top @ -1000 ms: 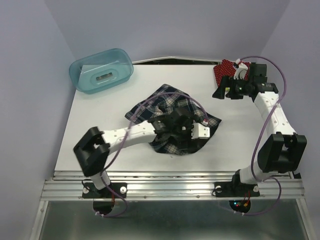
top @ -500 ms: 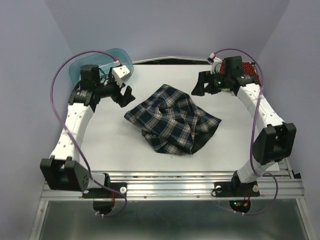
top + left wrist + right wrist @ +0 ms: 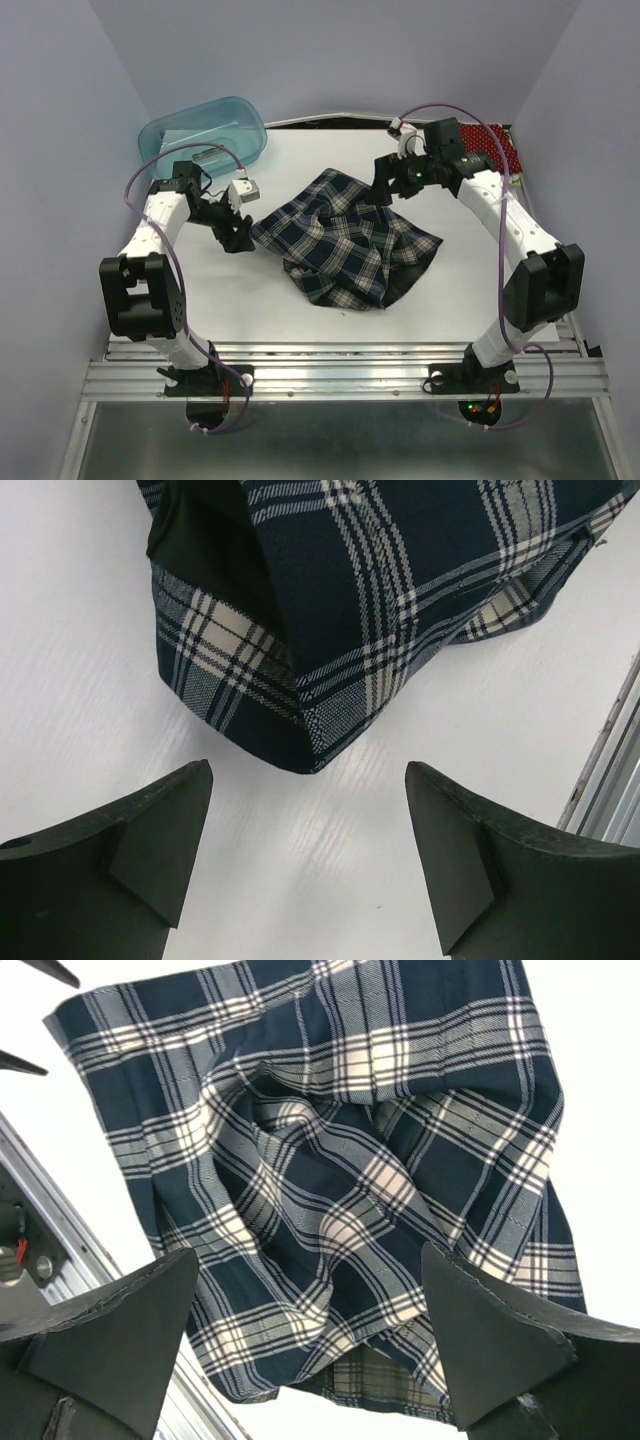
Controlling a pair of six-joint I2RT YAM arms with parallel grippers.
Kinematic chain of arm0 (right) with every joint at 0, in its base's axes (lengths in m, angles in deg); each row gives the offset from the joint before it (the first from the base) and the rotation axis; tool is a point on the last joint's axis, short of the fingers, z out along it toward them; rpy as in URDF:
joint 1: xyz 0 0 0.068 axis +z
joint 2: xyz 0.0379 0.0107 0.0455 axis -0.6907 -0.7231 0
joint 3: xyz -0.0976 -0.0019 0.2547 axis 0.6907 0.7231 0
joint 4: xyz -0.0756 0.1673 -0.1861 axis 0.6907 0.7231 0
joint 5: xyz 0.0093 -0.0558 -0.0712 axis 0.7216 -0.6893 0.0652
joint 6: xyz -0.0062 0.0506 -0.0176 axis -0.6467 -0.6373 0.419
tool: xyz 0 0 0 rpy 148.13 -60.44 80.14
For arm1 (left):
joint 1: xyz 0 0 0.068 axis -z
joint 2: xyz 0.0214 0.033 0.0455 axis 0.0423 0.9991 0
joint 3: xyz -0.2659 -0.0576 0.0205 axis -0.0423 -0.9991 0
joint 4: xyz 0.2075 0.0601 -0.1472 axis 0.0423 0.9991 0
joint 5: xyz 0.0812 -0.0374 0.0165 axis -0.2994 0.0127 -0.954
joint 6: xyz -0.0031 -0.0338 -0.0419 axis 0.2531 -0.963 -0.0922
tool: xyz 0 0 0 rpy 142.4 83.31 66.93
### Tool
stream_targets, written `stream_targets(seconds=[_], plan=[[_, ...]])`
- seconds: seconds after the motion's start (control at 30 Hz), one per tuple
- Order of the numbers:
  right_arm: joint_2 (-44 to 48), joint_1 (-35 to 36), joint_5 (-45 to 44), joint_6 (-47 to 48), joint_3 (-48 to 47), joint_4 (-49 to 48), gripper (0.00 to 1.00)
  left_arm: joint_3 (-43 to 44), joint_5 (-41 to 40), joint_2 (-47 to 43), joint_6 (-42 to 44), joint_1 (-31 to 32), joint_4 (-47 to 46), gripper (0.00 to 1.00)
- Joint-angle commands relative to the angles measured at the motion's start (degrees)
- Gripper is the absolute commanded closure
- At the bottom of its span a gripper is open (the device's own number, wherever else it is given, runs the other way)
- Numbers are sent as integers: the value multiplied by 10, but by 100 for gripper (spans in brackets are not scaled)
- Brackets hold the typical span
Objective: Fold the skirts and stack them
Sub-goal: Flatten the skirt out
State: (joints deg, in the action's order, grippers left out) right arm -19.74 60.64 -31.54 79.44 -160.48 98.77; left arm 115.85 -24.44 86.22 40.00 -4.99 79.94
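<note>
A crumpled navy, white and dark-green plaid skirt (image 3: 345, 240) lies in the middle of the white table (image 3: 200, 300). My left gripper (image 3: 242, 236) sits low at the skirt's left corner with its jaws open. In the left wrist view that corner (image 3: 350, 610) lies just ahead of the left gripper (image 3: 308, 850), and only bare table shows between the fingers. My right gripper (image 3: 386, 184) hovers open over the skirt's far edge. The right wrist view looks down on the plaid cloth (image 3: 350, 1180) between the open right gripper (image 3: 310, 1345). A red dotted skirt (image 3: 497, 146) lies at the back right.
A translucent teal tub (image 3: 205, 135) stands at the back left, close behind my left arm. A metal rail (image 3: 340, 365) runs along the table's near edge. Purple walls close in the sides and back.
My left gripper left the middle of the plaid skirt, swung out by the tub and came down at the skirt's left corner. My right gripper moved from the red skirt to the plaid skirt's far edge.
</note>
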Motion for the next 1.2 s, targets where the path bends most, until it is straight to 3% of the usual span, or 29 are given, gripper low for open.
stream_targets(seconds=[0.0,0.2,0.37,0.47,0.6,0.73,0.8,0.93,1.03,1.17], plan=[[29,-2,-10,15,12,-1,2,-7,73,-30,51,2,22,11],[38,-2,-15,18,16,3,2,-25,62,-51,20,7,-37,12],[44,-2,-21,19,20,0,1,-24,45,-51,46,9,-37,15],[46,-2,-26,19,22,1,1,-23,49,-56,55,19,-30,19],[51,-2,-35,22,25,1,0,-42,33,-59,70,60,-19,35],[58,-2,-43,27,28,2,0,-54,26,-59,64,84,-27,38],[63,-2,-49,28,30,5,0,-49,24,-57,61,93,-21,62],[76,-2,-62,34,39,5,0,-7,47,-63,32,119,-6,100],[88,-2,-75,40,47,4,0,47,71,-85,-76,150,-45,100],[107,-2,-66,50,48,5,0,100,79,-110,-243,242,-153,100]])
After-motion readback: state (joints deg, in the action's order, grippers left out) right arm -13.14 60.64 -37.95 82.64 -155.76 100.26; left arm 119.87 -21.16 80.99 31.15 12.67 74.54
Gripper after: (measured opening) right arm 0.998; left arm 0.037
